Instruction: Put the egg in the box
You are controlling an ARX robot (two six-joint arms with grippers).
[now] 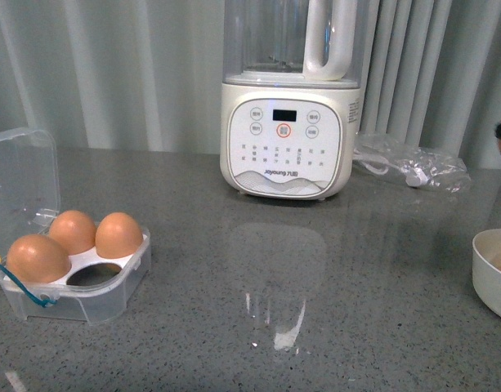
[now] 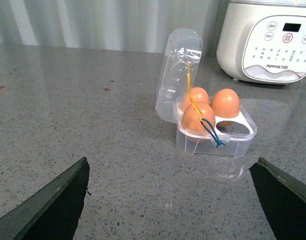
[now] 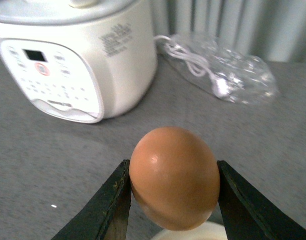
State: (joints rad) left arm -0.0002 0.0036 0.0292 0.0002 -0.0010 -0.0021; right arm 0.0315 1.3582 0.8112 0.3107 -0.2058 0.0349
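Right pincer (image 3: 172, 165) pinches a smooth brown egg (image 3: 172, 180) tight between its two black fingers, just above a round white bowl (image 3: 192, 234). Well apart, on the left, sits the small clear plastic egg box (image 1: 111, 298) with its lid up, three brown eggs (image 1: 73, 231) inside and one hole (image 1: 95, 276) free. Left pincer (image 2: 170, 162) is spread wide and holds nothing.

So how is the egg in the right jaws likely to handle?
Probably fragile: the egg sits pinched at its sides between the right jaws, so extra squeeze could crack it. Its smooth, glossy, rounded shell may slip. On the flat counter it would likely roll; the empty cell in the box should cradle it.
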